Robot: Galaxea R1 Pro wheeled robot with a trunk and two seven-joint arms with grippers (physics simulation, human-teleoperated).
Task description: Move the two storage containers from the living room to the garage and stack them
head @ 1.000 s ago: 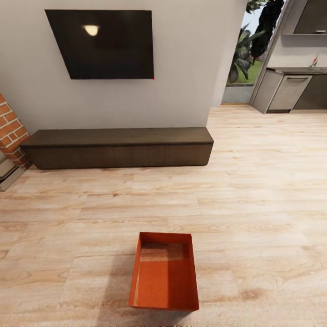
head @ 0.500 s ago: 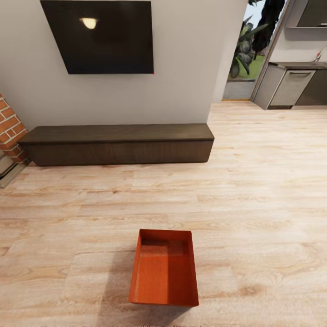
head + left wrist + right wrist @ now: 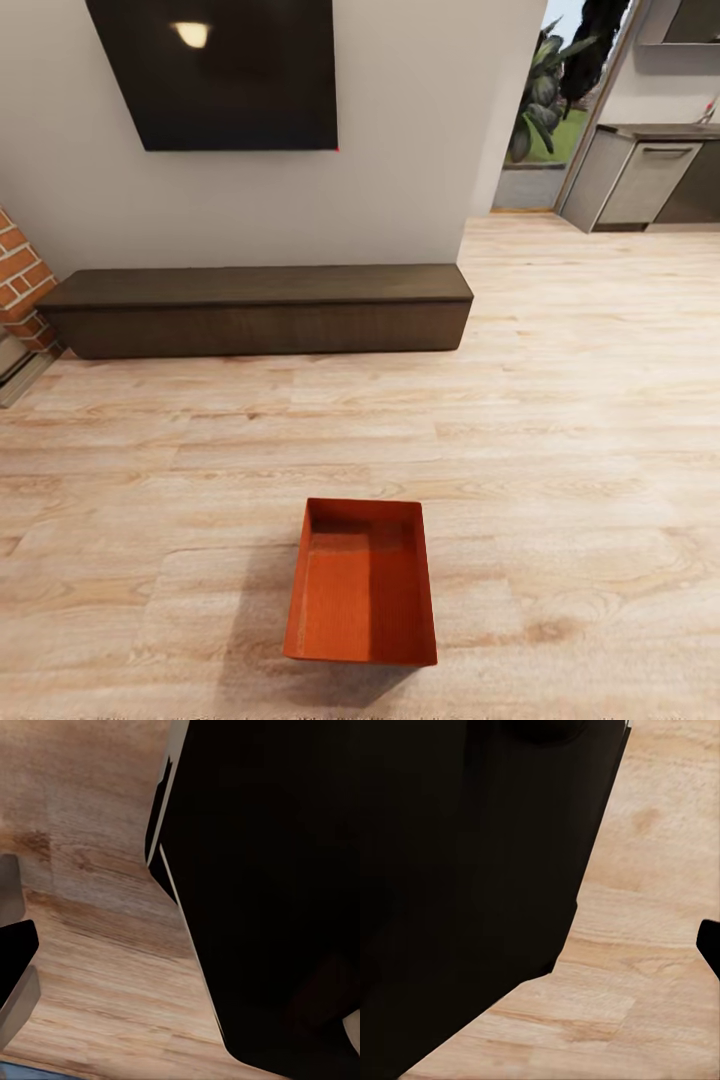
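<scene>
One of the storage containers (image 3: 362, 582), an orange-red open bin with no lid, sits empty on the light wood-plank floor (image 3: 560, 420) of the living room, low in the middle of the head view. In the left wrist view a dark finger (image 3: 13, 956) shows at the picture's edge beside the robot's black body (image 3: 270, 885), over wood planks. A black finger tip (image 3: 710, 945) shows at the edge of the right wrist view, again above the planks. Neither view shows how the jaws stand.
A long dark low bench (image 3: 260, 308) runs along the off-white wall under a black wall TV (image 3: 215, 75). Brickwork (image 3: 20, 285) stands at the left. At the right an opening leads past a plant (image 3: 545, 90) to grey kitchen cabinets (image 3: 640, 180).
The whole head view has shifted: the bench and TV sit higher and a little larger, so the camera has moved. The container lies where it was.
</scene>
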